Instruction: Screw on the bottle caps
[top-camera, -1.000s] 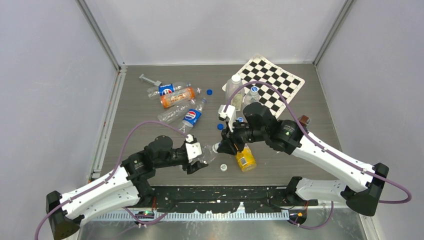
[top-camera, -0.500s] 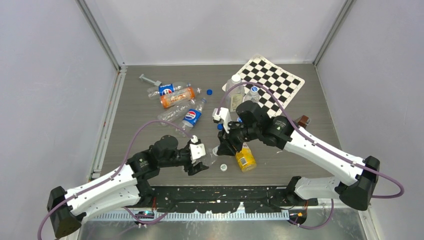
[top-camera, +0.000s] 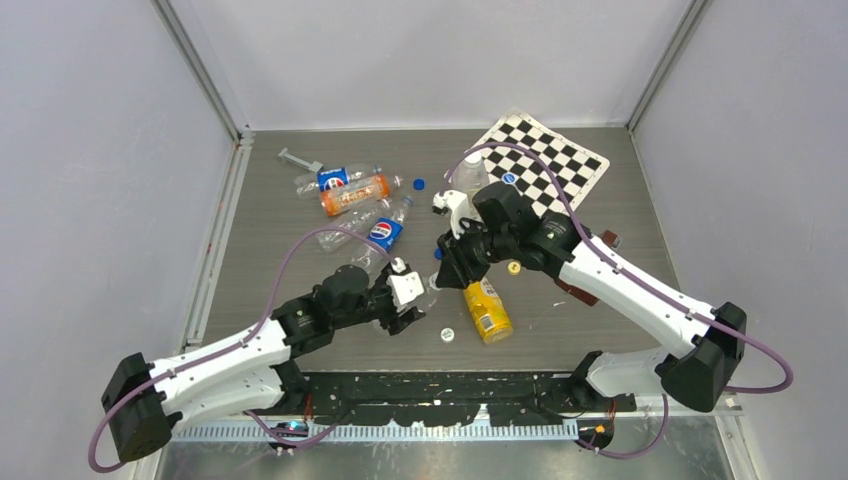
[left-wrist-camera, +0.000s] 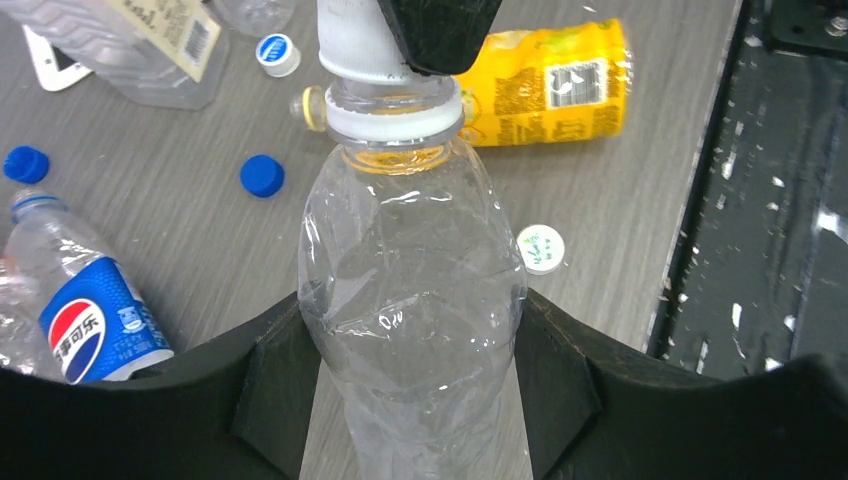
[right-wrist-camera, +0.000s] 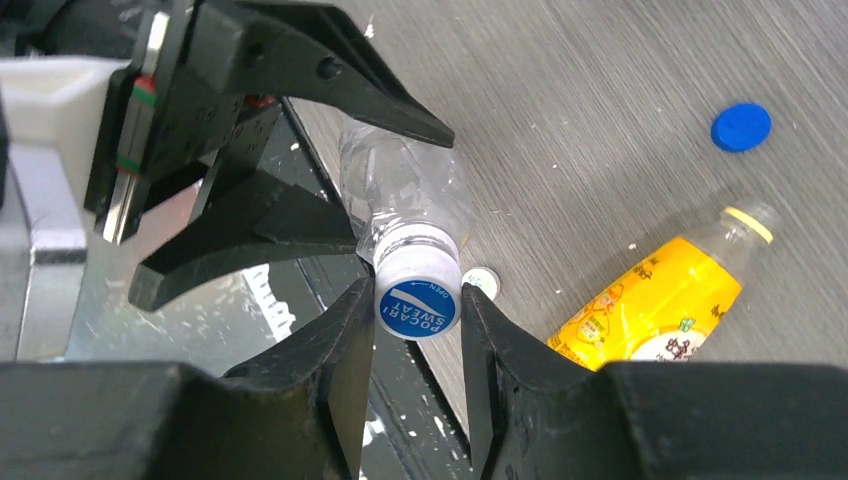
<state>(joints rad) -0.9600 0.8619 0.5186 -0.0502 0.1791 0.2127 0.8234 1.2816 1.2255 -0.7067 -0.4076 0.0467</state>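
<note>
My left gripper is shut on a slim clear bottle, held off the table with its neck pointing away from the wrist. A white cap with a blue top sits on that neck, and my right gripper is shut on the cap from either side. Seen from above, the left gripper and the right gripper meet at the table's middle front. Loose caps lie around: a white one, a blue one, another blue one and a blue-and-white one.
A yellow bottle lies just right of the grippers. Pepsi bottles and an orange bottle lie at the back left. A wider clear bottle stands by the checkerboard. The dark base rail runs along the near edge.
Both grippers have moved a little toward the back of the table together, bottle and cap still held. The right arm has shifted slightly toward the back and its wrist has turned. The yellow bottle has not moved.
</note>
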